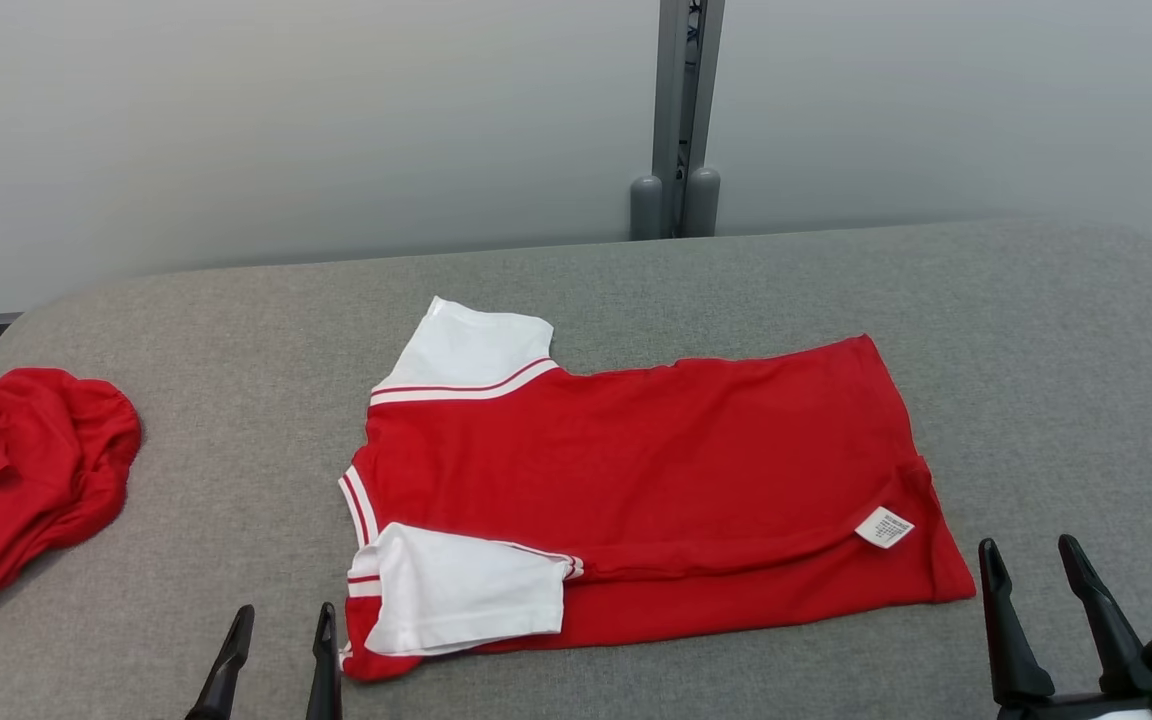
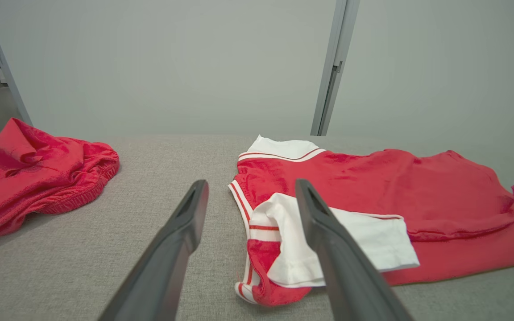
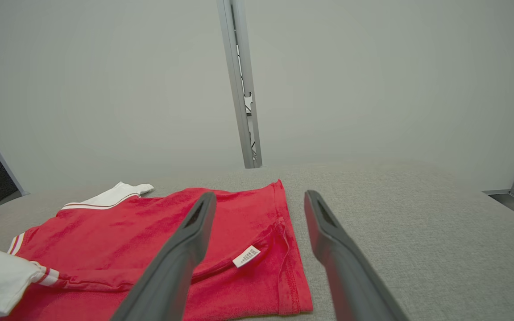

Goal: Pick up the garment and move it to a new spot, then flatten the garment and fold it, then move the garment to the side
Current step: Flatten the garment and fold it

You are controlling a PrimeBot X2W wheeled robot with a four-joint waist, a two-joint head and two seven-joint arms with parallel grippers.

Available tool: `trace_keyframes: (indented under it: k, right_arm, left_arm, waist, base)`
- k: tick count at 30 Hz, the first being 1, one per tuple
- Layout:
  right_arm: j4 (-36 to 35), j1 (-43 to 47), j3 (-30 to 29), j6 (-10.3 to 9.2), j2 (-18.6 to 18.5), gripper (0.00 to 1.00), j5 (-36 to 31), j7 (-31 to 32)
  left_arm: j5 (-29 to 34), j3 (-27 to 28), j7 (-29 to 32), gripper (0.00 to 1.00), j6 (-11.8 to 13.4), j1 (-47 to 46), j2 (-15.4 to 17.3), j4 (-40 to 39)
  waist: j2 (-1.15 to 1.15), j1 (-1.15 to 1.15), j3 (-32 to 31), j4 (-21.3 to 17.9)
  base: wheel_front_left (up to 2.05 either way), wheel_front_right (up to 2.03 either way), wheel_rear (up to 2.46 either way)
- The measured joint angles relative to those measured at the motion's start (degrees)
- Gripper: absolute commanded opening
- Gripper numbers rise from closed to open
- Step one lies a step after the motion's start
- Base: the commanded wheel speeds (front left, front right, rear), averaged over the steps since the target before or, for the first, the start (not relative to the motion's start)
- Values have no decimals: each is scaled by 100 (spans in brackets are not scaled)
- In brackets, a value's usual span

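Note:
The garment (image 1: 636, 470) is a red shirt with white sleeves, spread mostly flat in the middle of the grey table, collar end to the left. Its near long edge is folded over, with one white sleeve (image 1: 461, 588) lying on top and a white label (image 1: 884, 527) showing at the right end. My left gripper (image 1: 281, 625) stands open just in front of the shirt's near left corner (image 2: 257, 294), holding nothing. At the near right, my right gripper (image 1: 1031, 565) is open and empty, just right of the hem corner (image 3: 295, 285).
A second red garment (image 1: 16, 480) lies crumpled at the table's left edge. A grey post (image 1: 678, 120) rises behind the table (image 1: 1036, 330) against a pale wall. Bare grey cloth surface lies right of the shirt and behind it.

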Motion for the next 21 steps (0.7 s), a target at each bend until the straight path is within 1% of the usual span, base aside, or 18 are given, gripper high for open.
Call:
trace_keyframes:
  k: [5,8,14,21]
  right_arm:
    - [141,-95,-7,0,2,100,70,0]
    - [343,-235,4,0,-30,100,94,0]
    - [1066,-756,96,0,-223,100,194,0]
    - [1778,-1266,107,0,-323,100,352,0]
  left_arm:
    - [4,0,4,100,-22,-136,25,71]
    - [-1,-31,97,100,-105,-282,93,226]
    - [-162,-124,366,100,-250,-612,68,717]
    - [-370,-158,372,100,-328,-865,-35,1281]
  waist:
    - [0,0,41,9]
    - [0,0,151,9]
    - [0,0,520,7]
    - [0,0,947,34]
  base:
    - [0,0,0]
    - [0,0,0]
    - [0,0,0]
    - [0,0,0]
